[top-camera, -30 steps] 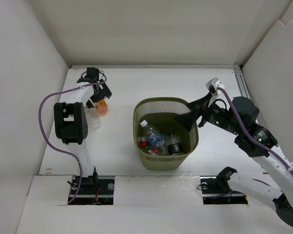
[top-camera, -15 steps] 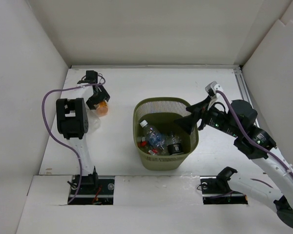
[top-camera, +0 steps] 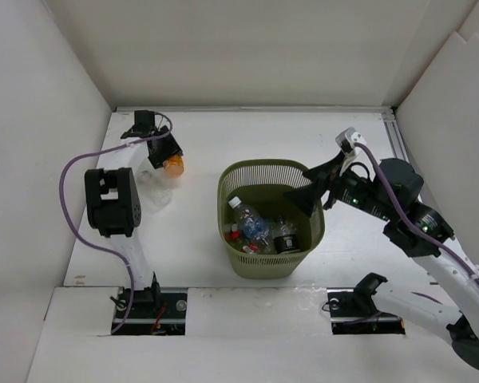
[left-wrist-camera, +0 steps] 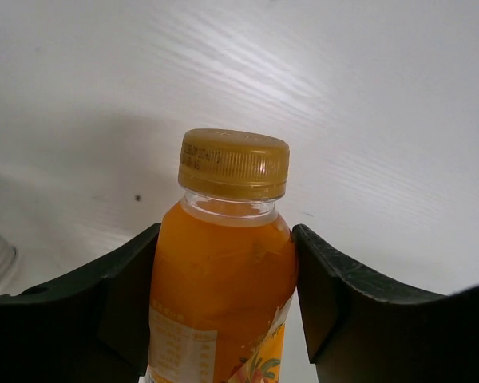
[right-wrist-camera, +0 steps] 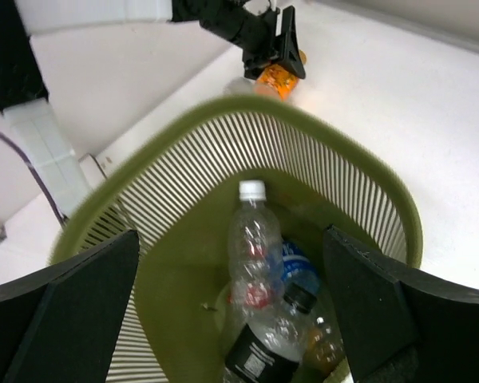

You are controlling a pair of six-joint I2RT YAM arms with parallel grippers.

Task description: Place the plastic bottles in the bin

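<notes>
L hand point(top-camera: 163, 150) is clamped on the orange bottle point(left-wrist-camera: 223, 263), one finger point(left-wrist-camera: 104, 311) on each side of the shoulder, just under the cap point(left-wrist-camera: 234, 163). The bottle is at the far-left of the counter point(top-camera: 199, 239), well apart from the bin point(top-camera: 259, 166). Can't tell if it's clear of the surface.

Handling, my guess: thin plastic, stiff enough at the shoulder, with a smooth sleeve, so prob. slippery. Can't tell if the orange is juice or only the wrap, so weight is unknown; if full it'll swing. The taper toward the cap could let it squirt out, so a grip lower on the body looks safer.

Room: there's open counter btw bottle and bin w/ nothing in the path. The left wall point(top-camera: 32, 159) is close beside the arm, so little slack that way. A clear bottle point(top-camera: 154, 191) lies just beside the L arm.

The bin mouth is wide; several bottles point(top-camera: 247, 219) lie inside, w/ space above them. R hand point(top-camera: 310, 194) hovers at the bin's right rim, fingers apart, holding nothing. Coming in from the left rim avoids it.
</notes>
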